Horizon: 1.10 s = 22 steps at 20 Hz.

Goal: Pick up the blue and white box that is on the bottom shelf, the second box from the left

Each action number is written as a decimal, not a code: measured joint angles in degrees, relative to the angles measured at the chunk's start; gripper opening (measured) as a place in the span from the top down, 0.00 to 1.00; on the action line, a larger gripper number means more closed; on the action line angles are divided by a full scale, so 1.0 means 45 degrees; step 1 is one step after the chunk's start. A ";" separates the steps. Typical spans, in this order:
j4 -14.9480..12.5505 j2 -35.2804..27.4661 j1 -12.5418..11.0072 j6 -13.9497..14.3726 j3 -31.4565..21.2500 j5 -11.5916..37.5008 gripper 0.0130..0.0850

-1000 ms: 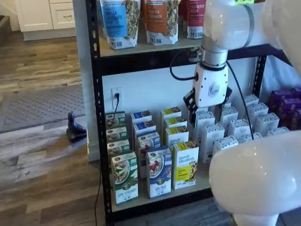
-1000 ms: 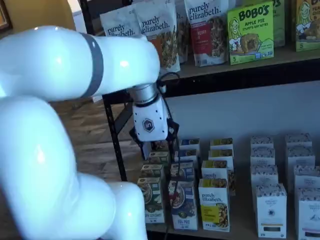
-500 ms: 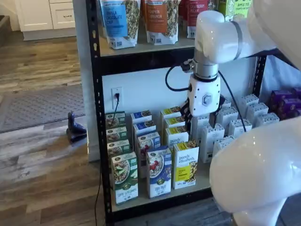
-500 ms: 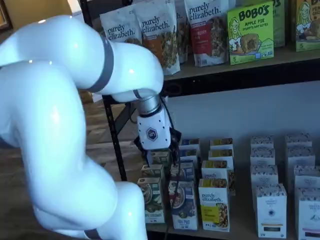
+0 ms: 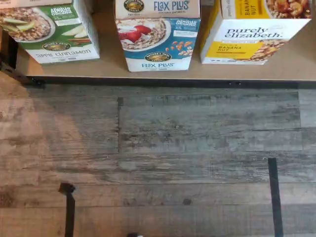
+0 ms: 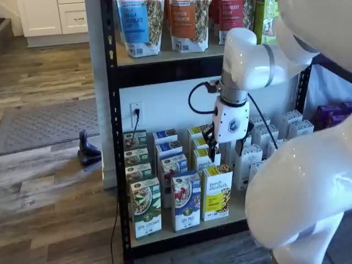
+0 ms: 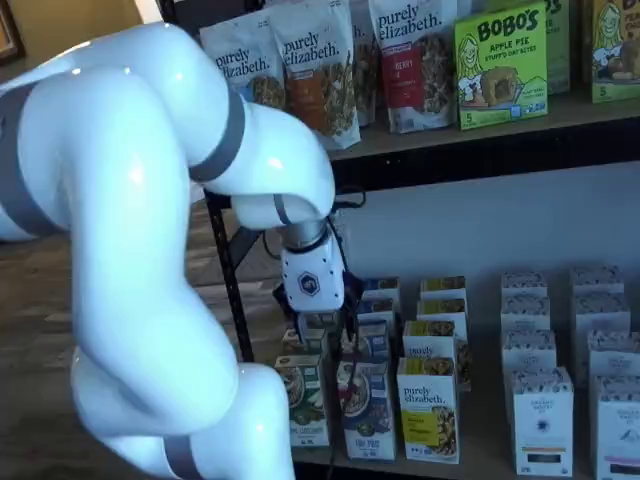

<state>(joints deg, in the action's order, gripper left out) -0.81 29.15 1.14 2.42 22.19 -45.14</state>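
while the end effector (image 6: 212, 149) hangs above the rows of cartons, its fingers wide open, the blue and white box (image 6: 186, 200) stands untouched at the front edge of the bottom shelf (image 6: 181, 230), between a green carton (image 6: 146, 208) and a yellow carton (image 6: 216, 192).

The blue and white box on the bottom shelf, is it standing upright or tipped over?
Upright. The blue and white box stands on the bottom shelf, front outward.

Gripper (image 6: 210, 151): shifted left along the rows and lowered, now nearer the blue and white box (image 6: 186, 200).
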 joint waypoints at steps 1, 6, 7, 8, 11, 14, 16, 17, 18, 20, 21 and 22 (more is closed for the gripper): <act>-0.0040 -0.0186 0.0026 0.0052 0.0009 0.0151 0.00; -0.0225 -0.1131 0.0185 0.0351 0.0061 0.1014 0.00; -0.0166 -0.1282 0.0206 0.0326 0.0059 0.1232 0.00; -0.0109 -0.1433 0.0225 0.0304 0.0065 0.1441 0.00; 0.0008 -0.1980 0.0287 0.0275 0.0238 0.1905 0.00; 0.0095 -0.2429 0.0322 0.0238 0.0423 0.2118 0.00; 0.0128 -0.2766 0.0332 0.0219 0.0546 0.2245 0.00; 0.0206 -0.2911 0.0332 0.0151 0.0588 0.2330 0.00; 0.0305 -0.3061 0.0325 0.0058 0.0636 0.2395 0.00; 0.0617 -0.3417 0.0279 -0.0242 0.0752 0.2553 0.00; 0.0756 -0.3613 0.0238 -0.0402 0.0822 0.2620 0.00; 0.0867 -0.3822 0.0186 -0.0547 0.0902 0.2681 0.00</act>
<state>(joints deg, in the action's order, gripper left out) 3.09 11.95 1.97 -0.04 26.25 -33.07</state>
